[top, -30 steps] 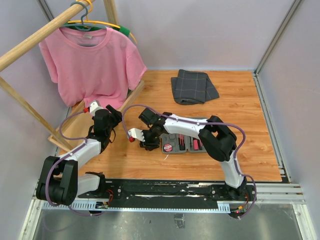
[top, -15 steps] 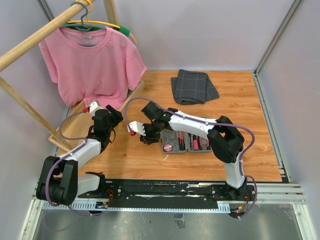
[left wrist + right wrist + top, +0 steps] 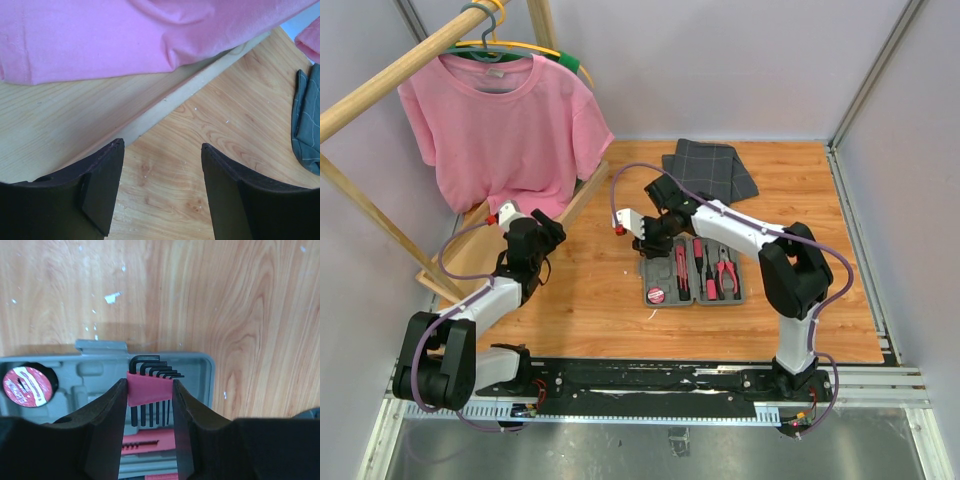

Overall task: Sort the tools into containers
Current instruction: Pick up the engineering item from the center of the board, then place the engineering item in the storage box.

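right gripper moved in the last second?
Yes. In the top view the right gripper went up-frame and rightward, toward the folded grey cloth, holding the hex key set.

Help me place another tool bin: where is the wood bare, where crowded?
Bare: the wood right of the tool case to the table edge, and the near strip between case and arm bases. Crowded: far left under the pink shirt and rack, and at the right gripper over the case.
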Robot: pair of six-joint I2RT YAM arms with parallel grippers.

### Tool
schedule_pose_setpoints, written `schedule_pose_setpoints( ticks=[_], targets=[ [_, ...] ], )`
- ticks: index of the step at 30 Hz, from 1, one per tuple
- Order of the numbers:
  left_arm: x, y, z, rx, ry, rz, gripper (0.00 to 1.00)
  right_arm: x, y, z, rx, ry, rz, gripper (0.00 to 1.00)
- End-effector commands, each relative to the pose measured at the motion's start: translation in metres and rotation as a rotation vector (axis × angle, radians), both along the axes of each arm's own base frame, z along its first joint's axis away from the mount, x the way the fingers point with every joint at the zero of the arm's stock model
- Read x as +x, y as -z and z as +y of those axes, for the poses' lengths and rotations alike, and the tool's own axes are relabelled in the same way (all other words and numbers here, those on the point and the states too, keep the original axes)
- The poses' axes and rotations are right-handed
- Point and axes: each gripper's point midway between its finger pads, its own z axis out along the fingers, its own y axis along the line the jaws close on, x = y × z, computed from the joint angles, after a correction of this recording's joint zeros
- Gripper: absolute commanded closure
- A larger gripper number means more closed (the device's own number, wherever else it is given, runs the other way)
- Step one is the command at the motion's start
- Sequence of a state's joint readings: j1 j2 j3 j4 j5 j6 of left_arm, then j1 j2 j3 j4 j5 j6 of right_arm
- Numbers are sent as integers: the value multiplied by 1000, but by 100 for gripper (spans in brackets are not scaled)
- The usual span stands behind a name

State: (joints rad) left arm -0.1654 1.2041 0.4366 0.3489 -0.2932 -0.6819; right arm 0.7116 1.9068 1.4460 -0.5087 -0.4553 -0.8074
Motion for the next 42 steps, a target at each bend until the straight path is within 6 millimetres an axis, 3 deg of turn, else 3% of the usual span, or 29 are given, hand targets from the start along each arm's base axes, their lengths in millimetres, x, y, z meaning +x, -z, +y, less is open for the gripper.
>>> schedule_pose_setpoints(
  ticks=[1, 13, 19, 23, 26, 31, 36, 42],
  targets=[
    [8, -9, 2, -6, -9, -19, 33, 12, 12, -16, -44, 7, 21, 63],
    [8, -11, 3, -7, -12, -23, 33, 36, 41, -32, -163, -5, 18, 62],
    [8, -10, 3, -10, -12, -22, 33, 43, 46, -40, -199, -2, 8, 61],
    [8, -10, 3, -10, -11, -20, 33, 43, 48, -40, -198, -4, 14, 56],
    [8, -11, 3, -8, -10, -23, 33, 43, 44, -39, -189, -3, 11, 46],
    [8, -10, 3, -10, -10, -21, 33, 41, 20, -32, -128, -8, -5, 39],
    [8, -11, 2, -10, -6, -23, 33, 34, -25, -19, -6, 8, -21, 39],
    [8, -12, 0, -13, 8, -25, 33, 45, -66, -14, 169, 289, -60, 37]
  ],
)
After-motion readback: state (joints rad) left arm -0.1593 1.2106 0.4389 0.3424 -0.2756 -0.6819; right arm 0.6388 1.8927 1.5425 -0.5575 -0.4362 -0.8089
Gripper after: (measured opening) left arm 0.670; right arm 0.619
